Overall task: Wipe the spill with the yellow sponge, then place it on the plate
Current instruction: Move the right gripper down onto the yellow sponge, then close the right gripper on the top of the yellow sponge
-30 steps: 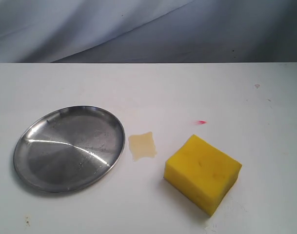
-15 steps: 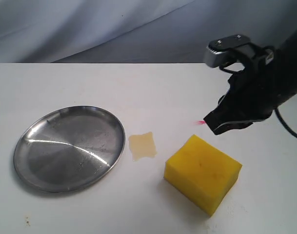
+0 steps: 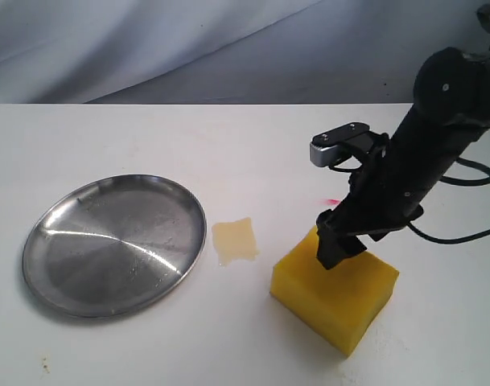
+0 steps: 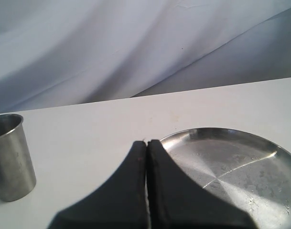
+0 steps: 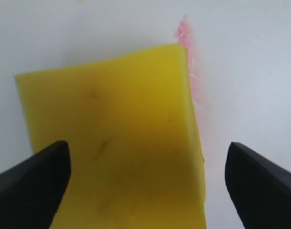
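Now the step in hand looks like the grasp on the yellow sponge (image 3: 341, 293). It lies flat on the worktop (image 3: 148, 137) at 4 o'clock from the spill (image 3: 236, 240), and the plate (image 3: 108, 249) sits just beside the spill at its 9 o'clock. To do this well, I would centre the right jaws over the block so both tips drop outside 2 opposite side faces. They should go low enough to clamp mid-thickness and squeeze gently, since foam should give and a pinch near a corner could twist it. In the exterior view the right arm (image 3: 426, 161) hangs over the sponge's 11 o'clock corner, so a small shift toward the middle seems wise. The right jaws stand wide apart and hold nothing; the sponge's top fills most of the gap between the 2 tips. Whether a tip touches the foam I cannot tell. The left jaws are pressed together and empty, with the plate beyond them and a metal cup (image 4: 9, 157) standing apart from it
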Available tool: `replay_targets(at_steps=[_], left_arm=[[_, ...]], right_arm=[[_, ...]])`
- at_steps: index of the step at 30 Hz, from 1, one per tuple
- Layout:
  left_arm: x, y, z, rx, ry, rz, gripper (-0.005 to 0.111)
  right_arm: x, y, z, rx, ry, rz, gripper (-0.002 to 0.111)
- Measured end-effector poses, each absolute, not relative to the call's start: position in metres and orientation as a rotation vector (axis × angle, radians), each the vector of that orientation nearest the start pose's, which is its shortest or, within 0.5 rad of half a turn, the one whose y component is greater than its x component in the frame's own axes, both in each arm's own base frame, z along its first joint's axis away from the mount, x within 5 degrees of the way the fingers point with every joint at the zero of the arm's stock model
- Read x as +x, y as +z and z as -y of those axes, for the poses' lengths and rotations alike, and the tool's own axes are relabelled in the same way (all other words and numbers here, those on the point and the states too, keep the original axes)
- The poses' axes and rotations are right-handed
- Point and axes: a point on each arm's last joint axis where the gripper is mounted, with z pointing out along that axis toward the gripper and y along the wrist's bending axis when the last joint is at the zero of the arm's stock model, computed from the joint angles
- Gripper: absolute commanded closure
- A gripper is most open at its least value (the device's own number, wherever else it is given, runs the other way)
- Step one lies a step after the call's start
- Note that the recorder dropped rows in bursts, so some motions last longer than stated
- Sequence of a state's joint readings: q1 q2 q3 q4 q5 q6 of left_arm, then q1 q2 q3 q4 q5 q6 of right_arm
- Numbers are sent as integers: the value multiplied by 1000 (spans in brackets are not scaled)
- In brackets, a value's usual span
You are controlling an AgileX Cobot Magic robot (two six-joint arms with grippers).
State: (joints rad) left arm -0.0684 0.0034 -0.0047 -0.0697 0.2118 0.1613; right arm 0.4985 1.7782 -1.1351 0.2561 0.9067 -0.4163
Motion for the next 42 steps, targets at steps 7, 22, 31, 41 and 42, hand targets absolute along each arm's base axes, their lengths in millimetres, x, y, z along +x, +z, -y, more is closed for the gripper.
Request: replay_targets(at_steps=[7, 22, 31, 41, 42], left_arm=[[56, 195, 5, 148, 6, -1687, 107], [56, 195, 5, 148, 6, -1687, 107], [56, 195, 5, 148, 6, -1687, 107], [56, 195, 5, 148, 6, -1687, 107], [56, 195, 5, 148, 6, -1687, 107]], right_arm=[[289, 151, -178, -1130, 318, -2913, 31], [288, 135, -187, -1008, 314, -3020, 108], [261, 151, -241, -1247, 276, -2873, 108], [282, 150, -291, -1259, 239, -2896, 108], [285, 148, -292, -1259, 209, -2907, 108]])
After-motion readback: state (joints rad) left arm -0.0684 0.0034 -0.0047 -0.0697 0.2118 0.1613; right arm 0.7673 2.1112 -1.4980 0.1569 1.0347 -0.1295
